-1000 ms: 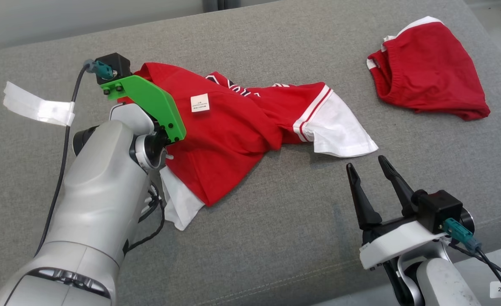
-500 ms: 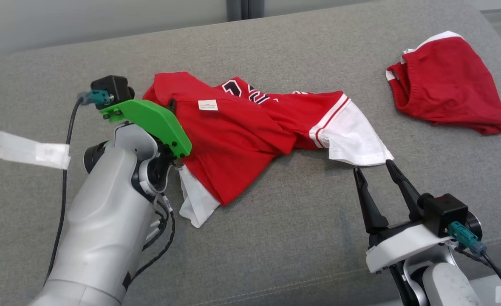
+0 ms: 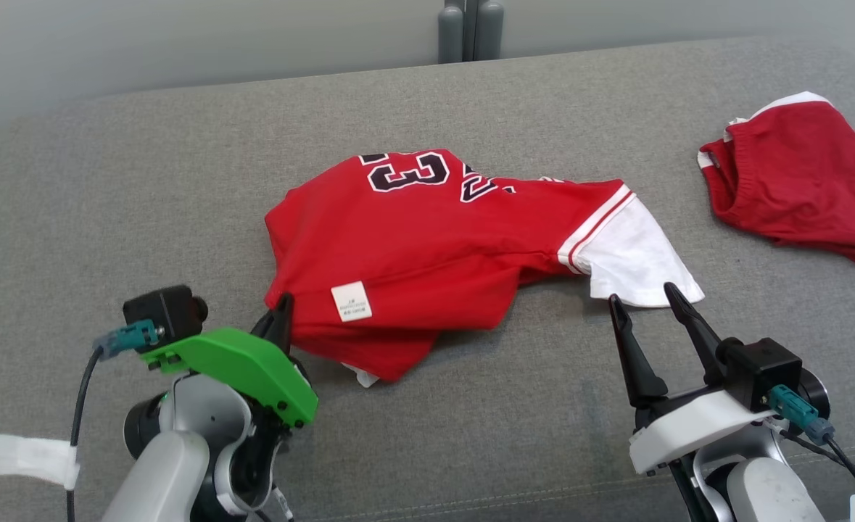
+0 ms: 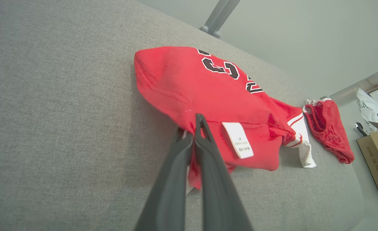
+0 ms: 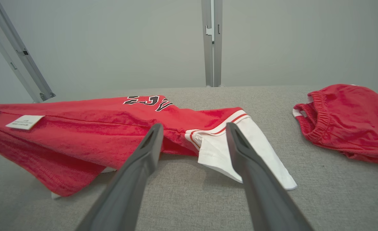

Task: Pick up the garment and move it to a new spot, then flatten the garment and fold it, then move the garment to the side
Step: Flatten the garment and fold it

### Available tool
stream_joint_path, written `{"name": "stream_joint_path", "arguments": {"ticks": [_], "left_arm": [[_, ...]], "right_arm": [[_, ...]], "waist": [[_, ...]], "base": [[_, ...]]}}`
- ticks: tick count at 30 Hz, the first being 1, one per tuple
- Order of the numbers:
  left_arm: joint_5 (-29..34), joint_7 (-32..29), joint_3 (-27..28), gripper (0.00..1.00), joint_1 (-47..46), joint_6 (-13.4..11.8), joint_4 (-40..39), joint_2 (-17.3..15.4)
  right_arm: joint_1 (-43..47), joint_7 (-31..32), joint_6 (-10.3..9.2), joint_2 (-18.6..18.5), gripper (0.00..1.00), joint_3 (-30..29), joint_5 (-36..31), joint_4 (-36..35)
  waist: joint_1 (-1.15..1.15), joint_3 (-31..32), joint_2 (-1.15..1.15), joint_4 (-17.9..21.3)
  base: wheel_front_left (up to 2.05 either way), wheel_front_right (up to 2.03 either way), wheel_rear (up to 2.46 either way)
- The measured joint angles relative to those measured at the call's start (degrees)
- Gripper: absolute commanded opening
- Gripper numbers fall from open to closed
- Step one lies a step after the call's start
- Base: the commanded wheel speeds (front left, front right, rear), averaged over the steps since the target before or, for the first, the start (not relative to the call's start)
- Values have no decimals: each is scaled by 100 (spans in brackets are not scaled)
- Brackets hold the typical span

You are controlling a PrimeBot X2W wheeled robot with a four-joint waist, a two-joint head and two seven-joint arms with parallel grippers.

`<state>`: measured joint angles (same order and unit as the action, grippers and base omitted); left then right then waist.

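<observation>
Red garment (image 3: 427, 239), hem corner pinched in the left claw (image 3: 282, 304); right claw (image 3: 641, 293) wide apart near its white sleeve (image 3: 630, 261).

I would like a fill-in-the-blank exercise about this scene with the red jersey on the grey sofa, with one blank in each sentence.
1. The left tool is ____ on the edge of the red jersey.
2. The right tool stands ____, holding nothing, close to the white sleeve.
3. The red shorts lie on the robot's ____ side of the jersey.
4. The colour of the small label on the jersey is ____.

Missing words: shut; open; right; white.
</observation>
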<state>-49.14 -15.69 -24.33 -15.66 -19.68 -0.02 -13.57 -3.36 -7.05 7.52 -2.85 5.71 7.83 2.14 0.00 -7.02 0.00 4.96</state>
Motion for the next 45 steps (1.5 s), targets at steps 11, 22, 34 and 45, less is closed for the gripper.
{"name": "stream_joint_path", "arguments": {"ticks": [11,22,34,45], "left_arm": [[307,18,-149,5,918,-471,-254,-320],[566,545,-259,100,1072,-204,212,-465],[702,2705,449,100,1248,157,549,-267],[1365,3049,544,100,1479,721,556,-397]], "right_arm": [[2,16,0,0,100,-3,-7,-25],[-4,15,0,0,100,-132,-34,47],[102,-110,0,2,100,-560,89,376],[-15,-299,0,2,100,-634,285,873]], "waist": [[0,-22,0,-118],[0,129,0,-153],[0,582,0,-303],[0,893,0,-488]], "base": [[0,0,0],[0,0,0],[0,0,0],[0,0,0]]}}
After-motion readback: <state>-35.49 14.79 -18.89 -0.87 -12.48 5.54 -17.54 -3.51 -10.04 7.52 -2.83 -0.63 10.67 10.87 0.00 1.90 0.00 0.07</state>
